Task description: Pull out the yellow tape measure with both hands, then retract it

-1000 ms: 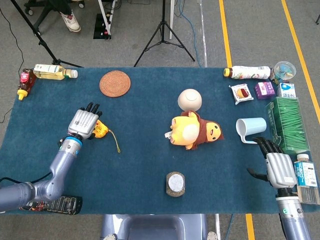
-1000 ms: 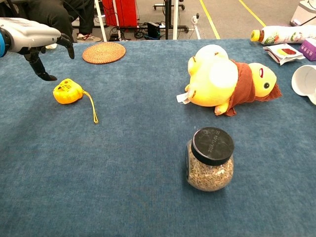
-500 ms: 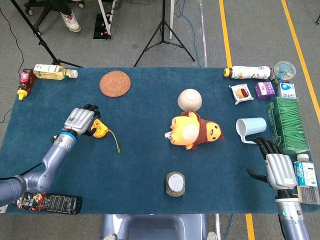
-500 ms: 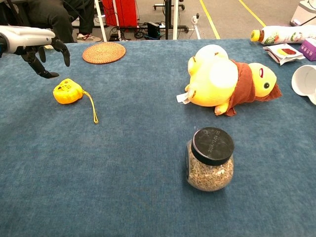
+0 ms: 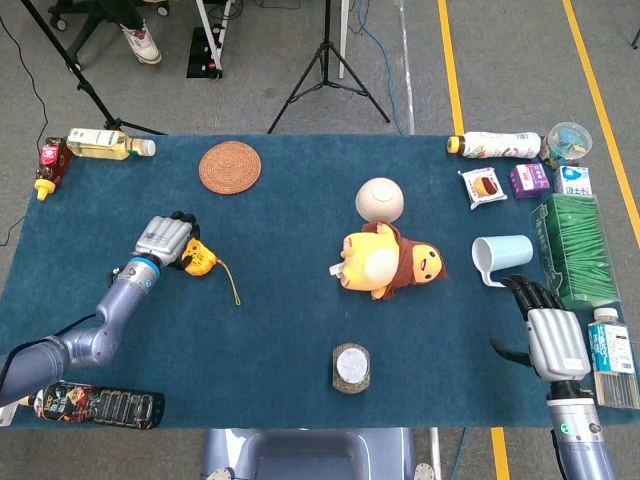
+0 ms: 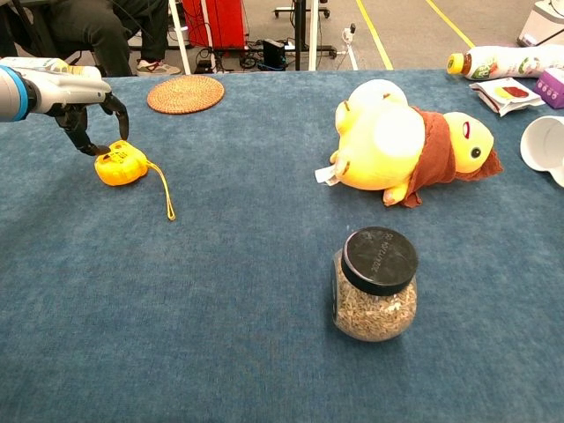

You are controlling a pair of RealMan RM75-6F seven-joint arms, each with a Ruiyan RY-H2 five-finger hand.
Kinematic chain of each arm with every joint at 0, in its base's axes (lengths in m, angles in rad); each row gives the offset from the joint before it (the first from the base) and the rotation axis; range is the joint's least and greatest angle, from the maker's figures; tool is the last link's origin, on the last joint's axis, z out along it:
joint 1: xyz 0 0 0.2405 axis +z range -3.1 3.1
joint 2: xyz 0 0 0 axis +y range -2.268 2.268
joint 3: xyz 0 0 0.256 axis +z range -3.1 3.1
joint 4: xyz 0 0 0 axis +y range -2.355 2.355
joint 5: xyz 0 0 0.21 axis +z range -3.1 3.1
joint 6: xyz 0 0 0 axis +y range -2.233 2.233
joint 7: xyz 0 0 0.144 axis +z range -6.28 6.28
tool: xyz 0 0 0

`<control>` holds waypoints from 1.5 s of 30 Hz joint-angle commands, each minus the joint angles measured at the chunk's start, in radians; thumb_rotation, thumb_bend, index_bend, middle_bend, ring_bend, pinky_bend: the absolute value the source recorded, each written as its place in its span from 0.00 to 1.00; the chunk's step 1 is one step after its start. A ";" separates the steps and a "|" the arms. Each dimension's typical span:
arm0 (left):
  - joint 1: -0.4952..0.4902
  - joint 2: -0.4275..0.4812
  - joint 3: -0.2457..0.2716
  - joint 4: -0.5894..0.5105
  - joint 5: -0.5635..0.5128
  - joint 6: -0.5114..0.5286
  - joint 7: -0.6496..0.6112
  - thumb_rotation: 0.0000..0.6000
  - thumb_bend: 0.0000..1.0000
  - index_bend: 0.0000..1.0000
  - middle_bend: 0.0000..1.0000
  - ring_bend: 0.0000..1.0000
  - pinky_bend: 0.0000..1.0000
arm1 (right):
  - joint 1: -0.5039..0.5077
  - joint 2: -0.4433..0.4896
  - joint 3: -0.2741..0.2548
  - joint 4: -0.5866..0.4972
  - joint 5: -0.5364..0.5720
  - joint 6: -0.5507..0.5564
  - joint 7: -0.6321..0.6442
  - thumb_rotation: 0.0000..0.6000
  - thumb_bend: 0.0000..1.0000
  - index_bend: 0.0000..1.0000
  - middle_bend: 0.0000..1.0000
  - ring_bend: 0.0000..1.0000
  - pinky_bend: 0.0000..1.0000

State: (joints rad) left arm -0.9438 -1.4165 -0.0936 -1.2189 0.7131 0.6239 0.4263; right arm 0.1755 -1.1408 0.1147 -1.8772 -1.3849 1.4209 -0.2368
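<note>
The yellow tape measure lies on the blue table cloth at the left, its yellow wrist strap trailing toward the front. My left hand hovers just behind and over it, fingers curved down and apart. The thumb tip reaches the case's upper back edge, and nothing is gripped. At the table's front right corner my right hand hovers with its fingers stretched out and empty, far from the tape measure. The chest view does not show it.
A yellow plush toy lies mid-table with a round beige ball behind it and a black-lidded jar in front. A woven coaster sits at the back left. A cup, green box and bottles crowd the right side.
My left hand has come down and closer to the tape measure, its fingers curling over the case. The right hand has barely shifted.
</note>
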 commanded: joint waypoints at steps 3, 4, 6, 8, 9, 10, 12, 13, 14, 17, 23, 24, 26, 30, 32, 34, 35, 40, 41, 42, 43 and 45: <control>-0.002 0.017 -0.020 -0.003 -0.008 -0.048 -0.072 1.00 0.48 0.33 0.18 0.12 0.30 | -0.001 0.001 0.000 -0.007 0.003 0.002 -0.008 1.00 0.20 0.16 0.17 0.19 0.22; 0.000 0.025 -0.023 -0.007 -0.001 -0.053 -0.085 1.00 0.49 0.33 0.18 0.12 0.30 | -0.001 0.001 0.000 -0.008 0.004 0.002 -0.009 1.00 0.20 0.16 0.17 0.19 0.22; 0.002 0.037 -0.025 -0.014 0.016 -0.061 -0.103 1.00 0.51 0.33 0.18 0.12 0.30 | -0.001 0.001 0.001 -0.011 0.004 0.002 -0.012 1.00 0.20 0.16 0.17 0.19 0.22; 0.003 0.046 -0.023 -0.018 0.031 -0.064 -0.114 1.00 0.51 0.32 0.18 0.12 0.29 | -0.001 0.002 0.001 -0.013 0.003 0.002 -0.013 1.00 0.20 0.16 0.17 0.19 0.22; 0.002 0.050 -0.021 -0.019 0.035 -0.066 -0.117 1.00 0.52 0.32 0.18 0.12 0.29 | -0.001 0.002 0.001 -0.015 0.003 0.002 -0.013 1.00 0.20 0.16 0.17 0.19 0.22; 0.001 0.052 -0.019 -0.018 0.039 -0.069 -0.121 1.00 0.52 0.31 0.18 0.11 0.29 | -0.001 0.003 0.001 -0.016 0.003 0.002 -0.014 1.00 0.20 0.16 0.17 0.19 0.22; -0.001 0.052 -0.016 -0.014 0.040 -0.077 -0.126 1.00 0.52 0.31 0.18 0.10 0.28 | -0.001 0.004 0.001 -0.019 0.003 0.002 -0.013 1.00 0.20 0.16 0.17 0.19 0.22; -0.003 0.051 -0.015 -0.012 0.040 -0.080 -0.129 1.00 0.52 0.31 0.18 0.10 0.28 | -0.001 0.004 0.000 -0.019 0.003 0.002 -0.013 1.00 0.20 0.16 0.17 0.19 0.22; -0.005 0.049 -0.013 -0.007 0.038 -0.084 -0.131 1.00 0.52 0.31 0.18 0.09 0.28 | -0.002 0.004 0.000 -0.019 0.004 0.002 -0.012 1.00 0.20 0.16 0.17 0.19 0.22; -0.012 0.040 -0.007 0.007 0.035 -0.091 -0.133 1.00 0.52 0.31 0.18 0.09 0.28 | -0.004 0.004 -0.001 -0.020 0.004 0.004 -0.009 1.00 0.20 0.15 0.17 0.19 0.22; -0.032 0.021 0.002 0.035 0.021 -0.109 -0.138 1.00 0.52 0.31 0.18 0.09 0.28 | -0.008 0.004 -0.002 -0.021 0.006 0.008 -0.009 1.00 0.20 0.15 0.17 0.19 0.22; -0.037 0.021 0.005 0.038 0.018 -0.115 -0.139 1.00 0.52 0.31 0.18 0.09 0.28 | -0.008 0.004 -0.001 -0.022 0.007 0.008 -0.010 1.00 0.20 0.15 0.17 0.19 0.22; -0.045 0.024 0.017 0.039 0.010 -0.130 -0.134 1.00 0.52 0.31 0.18 0.09 0.28 | -0.008 0.004 -0.001 -0.024 0.007 0.009 -0.012 1.00 0.20 0.15 0.17 0.19 0.22; -0.057 0.039 0.042 0.030 -0.013 -0.149 -0.128 1.00 0.53 0.31 0.18 0.09 0.28 | -0.008 0.003 -0.002 -0.026 0.005 0.009 -0.016 1.00 0.20 0.15 0.17 0.19 0.22; -0.061 0.048 0.057 0.020 -0.026 -0.148 -0.124 1.00 0.53 0.31 0.18 0.09 0.28 | -0.008 0.003 -0.002 -0.027 0.004 0.009 -0.017 1.00 0.20 0.15 0.17 0.19 0.22; -0.064 0.059 0.073 0.005 -0.036 -0.147 -0.120 1.00 0.53 0.31 0.18 0.09 0.28 | -0.008 0.002 -0.002 -0.028 0.000 0.010 -0.015 1.00 0.20 0.15 0.17 0.19 0.23; -0.064 0.067 0.082 -0.008 -0.041 -0.144 -0.119 1.00 0.53 0.31 0.18 0.09 0.28 | -0.008 0.002 -0.002 -0.028 -0.001 0.011 -0.015 1.00 0.20 0.15 0.17 0.19 0.23; -0.057 0.120 0.119 -0.091 -0.045 -0.118 -0.111 1.00 0.53 0.31 0.18 0.09 0.28 | -0.009 0.002 -0.004 -0.029 -0.008 0.012 -0.012 1.00 0.20 0.15 0.17 0.19 0.22; -0.054 0.135 0.129 -0.116 -0.044 -0.108 -0.107 1.00 0.53 0.31 0.18 0.09 0.28 | -0.008 0.001 -0.004 -0.028 -0.010 0.011 -0.011 1.00 0.20 0.15 0.17 0.19 0.22; -0.052 0.146 0.136 -0.135 -0.044 -0.101 -0.104 1.00 0.53 0.31 0.18 0.09 0.28 | -0.007 0.002 -0.004 -0.028 -0.011 0.010 -0.010 1.00 0.20 0.15 0.17 0.19 0.23; -0.051 0.153 0.140 -0.147 -0.044 -0.097 -0.103 1.00 0.53 0.31 0.18 0.08 0.28 | -0.007 0.002 -0.004 -0.028 -0.012 0.010 -0.009 1.00 0.20 0.14 0.17 0.19 0.22; -0.047 0.182 0.161 -0.194 -0.044 -0.083 -0.093 1.00 0.53 0.31 0.18 0.08 0.28 | -0.006 0.002 -0.005 -0.027 -0.015 0.008 -0.007 1.00 0.20 0.14 0.17 0.19 0.23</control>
State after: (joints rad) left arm -0.9967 -1.2664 0.0429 -1.3698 0.6696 0.5217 0.3220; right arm 0.1691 -1.1389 0.1099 -1.9043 -1.3998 1.4296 -0.2439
